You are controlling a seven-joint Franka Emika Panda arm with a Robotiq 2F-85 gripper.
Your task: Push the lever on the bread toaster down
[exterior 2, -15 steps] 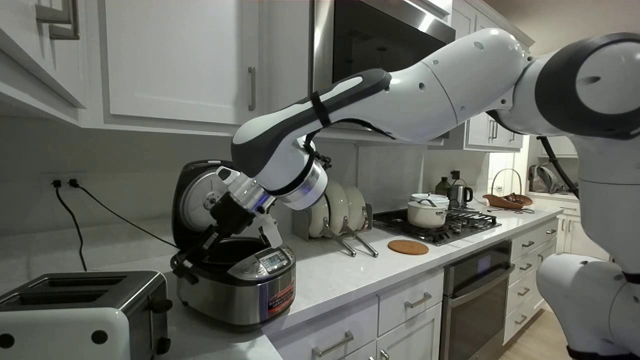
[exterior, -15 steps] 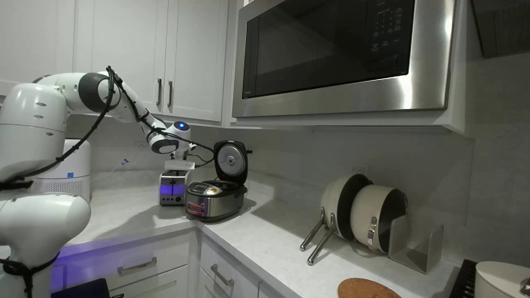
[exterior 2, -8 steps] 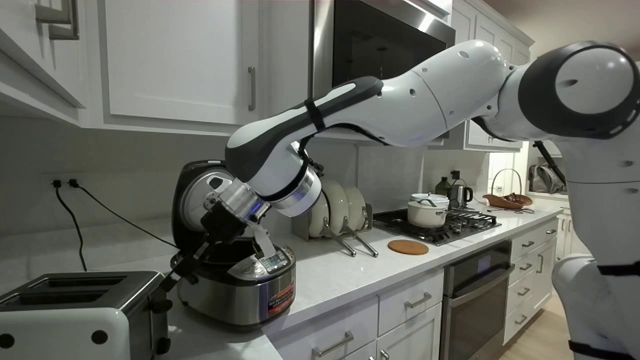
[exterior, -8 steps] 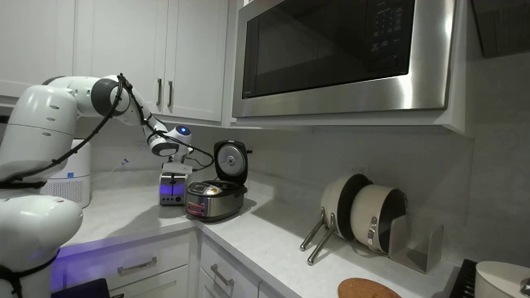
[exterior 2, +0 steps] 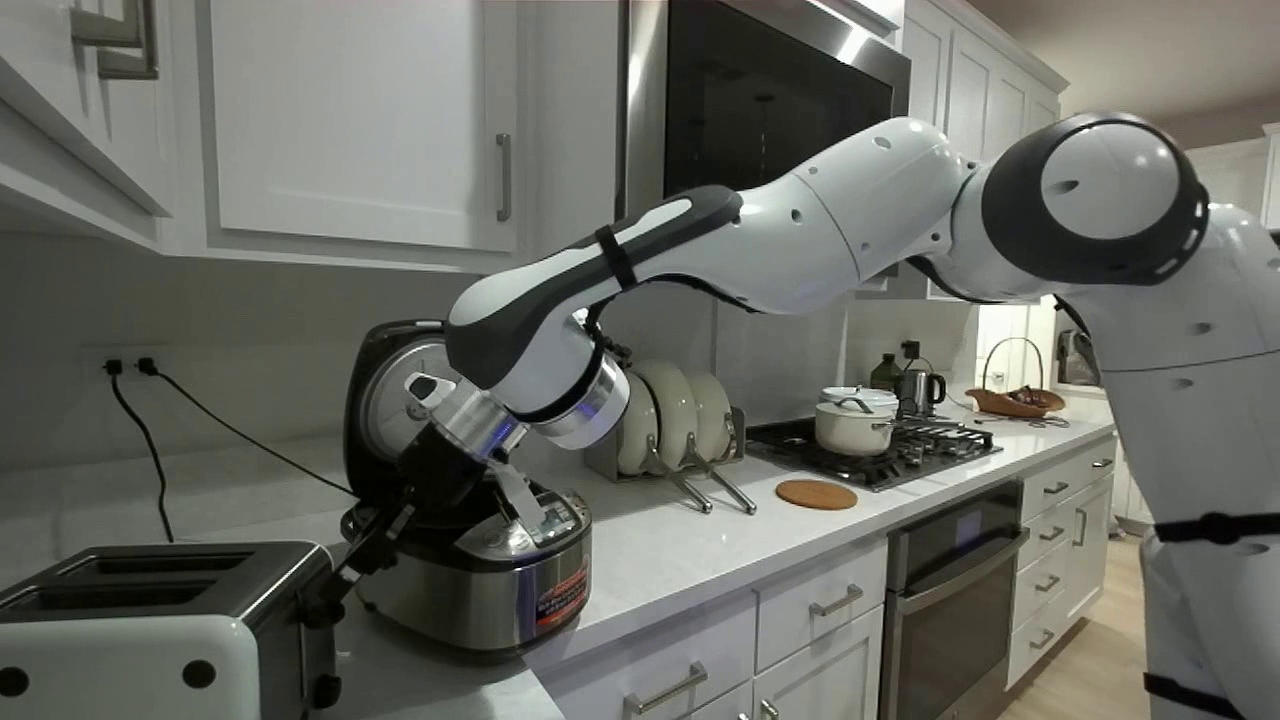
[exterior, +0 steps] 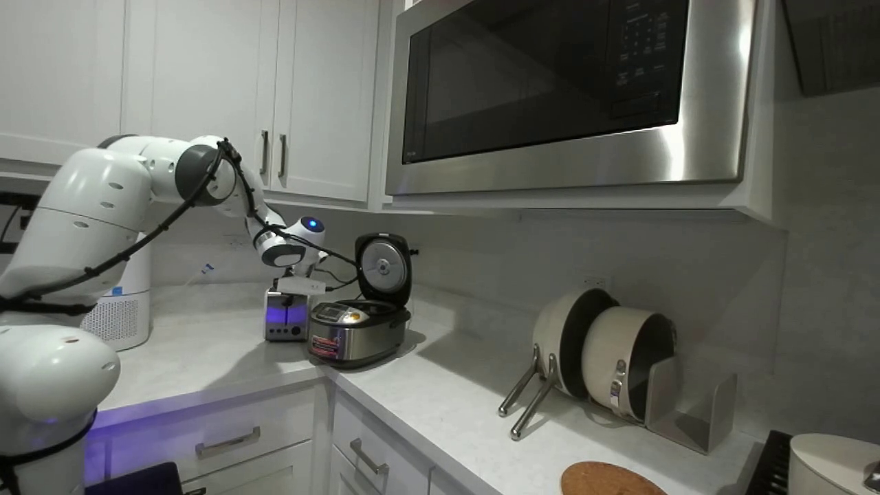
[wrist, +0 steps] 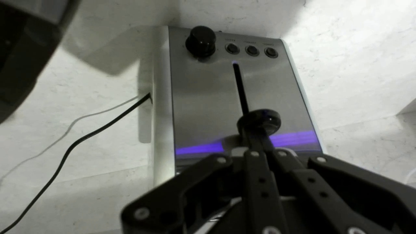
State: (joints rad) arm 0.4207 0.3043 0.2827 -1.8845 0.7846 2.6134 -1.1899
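Note:
The bread toaster [exterior 2: 110,650] stands on the counter, pale-sided with a metal front. In an exterior view its front [exterior: 278,331] reflects purple light. In the wrist view the front [wrist: 201,91] shows a vertical slot, with the round black lever knob [wrist: 272,119] at its upper end. The lever also shows at the toaster's end in an exterior view [exterior 2: 322,612]. My gripper [wrist: 258,130] is shut, fingertips together at the upper side of the knob; it also shows in an exterior view [exterior 2: 332,588]. Whether the tips touch the knob is not clear.
The round cooker [exterior 2: 480,610] with its lid [exterior: 383,267] raised stands close beside the toaster, right by my gripper. A dial [wrist: 201,40] and several buttons sit low on the toaster's front. A black cord [wrist: 70,148] runs over the counter. Cabinets and a microwave [exterior: 543,82] hang above.
My arm has come lower. The gripper has moved from beside the cooker's edge over and down to the toaster's lever. The lever's height looks unchanged.

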